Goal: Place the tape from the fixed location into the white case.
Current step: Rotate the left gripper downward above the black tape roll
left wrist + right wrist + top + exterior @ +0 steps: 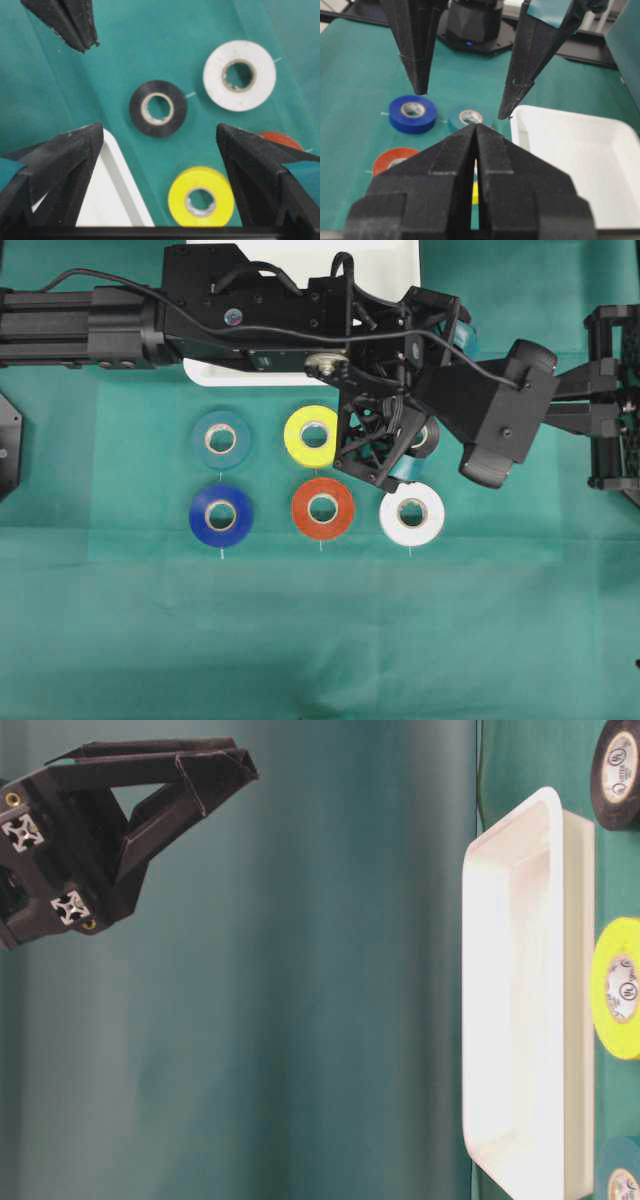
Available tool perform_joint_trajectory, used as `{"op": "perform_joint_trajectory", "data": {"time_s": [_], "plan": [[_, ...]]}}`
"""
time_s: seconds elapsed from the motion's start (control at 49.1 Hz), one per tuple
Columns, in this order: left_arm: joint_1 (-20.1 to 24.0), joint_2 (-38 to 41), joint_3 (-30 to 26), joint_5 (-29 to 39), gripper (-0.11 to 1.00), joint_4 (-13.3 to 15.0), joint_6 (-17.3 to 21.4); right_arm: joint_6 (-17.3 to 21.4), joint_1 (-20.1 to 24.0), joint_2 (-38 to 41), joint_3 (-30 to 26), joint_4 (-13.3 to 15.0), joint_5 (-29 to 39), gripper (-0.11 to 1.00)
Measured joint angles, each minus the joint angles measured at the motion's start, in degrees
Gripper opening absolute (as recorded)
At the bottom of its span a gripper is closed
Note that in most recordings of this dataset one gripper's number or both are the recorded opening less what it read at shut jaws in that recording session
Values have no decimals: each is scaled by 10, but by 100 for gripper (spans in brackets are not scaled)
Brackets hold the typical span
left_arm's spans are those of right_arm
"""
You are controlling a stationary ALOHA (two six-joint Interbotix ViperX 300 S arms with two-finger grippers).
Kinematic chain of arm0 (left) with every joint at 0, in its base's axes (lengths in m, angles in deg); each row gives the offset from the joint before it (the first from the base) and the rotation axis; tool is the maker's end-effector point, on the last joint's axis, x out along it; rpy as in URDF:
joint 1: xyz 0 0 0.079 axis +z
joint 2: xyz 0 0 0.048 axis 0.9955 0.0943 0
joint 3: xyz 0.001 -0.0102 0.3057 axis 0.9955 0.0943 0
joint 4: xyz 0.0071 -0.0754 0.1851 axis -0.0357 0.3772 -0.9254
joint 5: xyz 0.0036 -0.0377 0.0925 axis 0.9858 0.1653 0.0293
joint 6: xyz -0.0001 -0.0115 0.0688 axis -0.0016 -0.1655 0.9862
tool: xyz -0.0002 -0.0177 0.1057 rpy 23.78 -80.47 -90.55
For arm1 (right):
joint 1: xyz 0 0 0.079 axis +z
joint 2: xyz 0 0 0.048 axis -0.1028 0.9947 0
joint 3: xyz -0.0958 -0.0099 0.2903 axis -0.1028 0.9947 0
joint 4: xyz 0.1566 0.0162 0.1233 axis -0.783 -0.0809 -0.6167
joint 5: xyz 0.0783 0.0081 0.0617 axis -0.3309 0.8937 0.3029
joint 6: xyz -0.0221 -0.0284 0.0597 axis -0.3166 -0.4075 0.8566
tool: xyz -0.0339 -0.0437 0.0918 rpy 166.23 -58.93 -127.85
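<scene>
Left gripper (159,135) fingers (65,155) spread wide, empty, hovering above the black roll of tape with pale grey core (158,108). In the left wrist view the roll sits between the tips and slightly ahead of them, lying flat on the green-covered desk (300,640), hole facing up; being round, it shows no long axis. Left arm is clearly nearer. Right gripper (475,150) fingers pressed together, empty, parked aside. Shallow white rectangular case (520,1020) lies just beside the roll, toward the desk's far edge.
</scene>
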Motion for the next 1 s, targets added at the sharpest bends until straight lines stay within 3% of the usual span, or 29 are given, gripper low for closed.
{"op": "perform_joint_trajectory", "data": {"time_s": [0.448,0.998], "plan": [[1,0,1,-6,99,0,14,-1,0,1,-1,0,1,0],[1,2,40,-31,99,0,17,0,0,2,-1,0,2,0]]}}
